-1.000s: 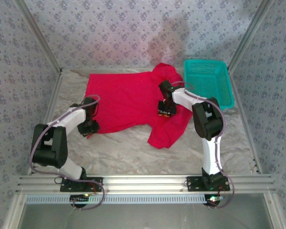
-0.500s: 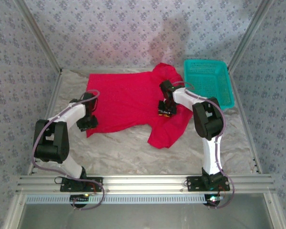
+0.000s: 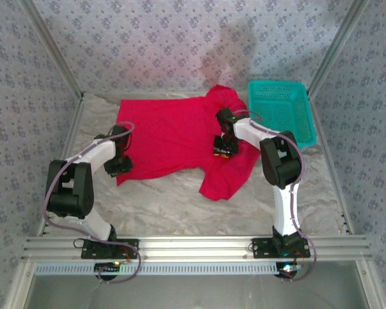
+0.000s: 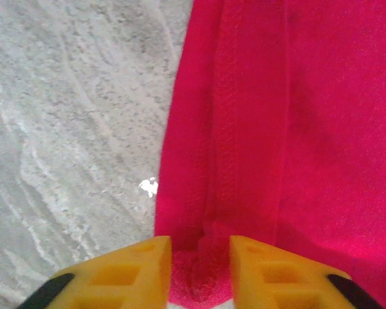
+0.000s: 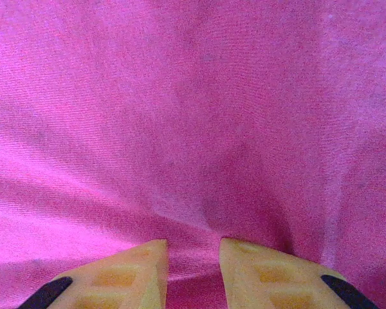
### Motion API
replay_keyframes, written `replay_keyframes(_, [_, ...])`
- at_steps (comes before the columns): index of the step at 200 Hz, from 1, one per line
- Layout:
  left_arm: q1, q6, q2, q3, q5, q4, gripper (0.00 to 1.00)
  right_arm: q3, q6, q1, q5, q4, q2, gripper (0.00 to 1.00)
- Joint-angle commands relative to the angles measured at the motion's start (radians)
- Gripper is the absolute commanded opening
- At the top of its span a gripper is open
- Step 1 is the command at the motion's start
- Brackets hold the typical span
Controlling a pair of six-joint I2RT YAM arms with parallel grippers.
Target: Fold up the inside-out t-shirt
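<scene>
The red t-shirt [image 3: 174,138] lies spread across the far half of the table, one part trailing toward the near right. My left gripper [image 3: 119,168] is at the shirt's near-left corner. In the left wrist view the stitched hem [image 4: 228,141] bunches between the yellow fingers [image 4: 132,273] of that gripper [image 4: 199,257], which is part open around the cloth. My right gripper [image 3: 224,149] presses down on the shirt's right part. In the right wrist view the t-shirt [image 5: 193,116] puckers toward that gripper [image 5: 193,257], its fingers part open on the cloth.
A teal mesh basket [image 3: 280,109] stands at the far right, touching the shirt's edge. Crinkled grey-white sheeting [image 3: 174,206] covers the table, bare in front of the shirt. Patterned walls and metal posts [image 3: 51,48] close in the sides.
My left gripper has shifted slightly left and away from me, onto the shirt's corner, and its jaws are about as wide open as before. The right arm has not moved.
</scene>
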Motion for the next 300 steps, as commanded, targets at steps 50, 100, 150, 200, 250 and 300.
replay_keyframes(50, [0.049,-0.030,-0.085,0.030,0.067,-0.015,0.00,0.015,0.000,-0.023,0.066,-0.063,0.054,0.22])
replay_keyframes(100, [0.347,-0.192,-0.379,-0.171,0.595,0.316,0.00,0.027,0.017,-0.059,0.144,-0.082,0.070,0.15])
replay_keyframes(150, [0.352,-0.296,-0.251,-0.326,0.849,0.542,0.00,0.061,0.014,-0.041,0.141,-0.074,0.061,0.14])
replay_keyframes(200, [0.358,-0.185,-0.174,-0.225,0.811,0.381,0.00,0.104,0.012,-0.038,0.124,-0.096,0.072,0.14])
replay_keyframes(250, [0.167,0.049,-0.225,0.026,0.361,-0.042,0.39,0.103,0.011,-0.036,0.109,-0.084,0.079,0.14])
replay_keyframes(300, [-0.123,0.234,-0.092,0.130,0.064,-0.238,0.43,0.095,0.011,-0.039,0.088,-0.091,0.080,0.14])
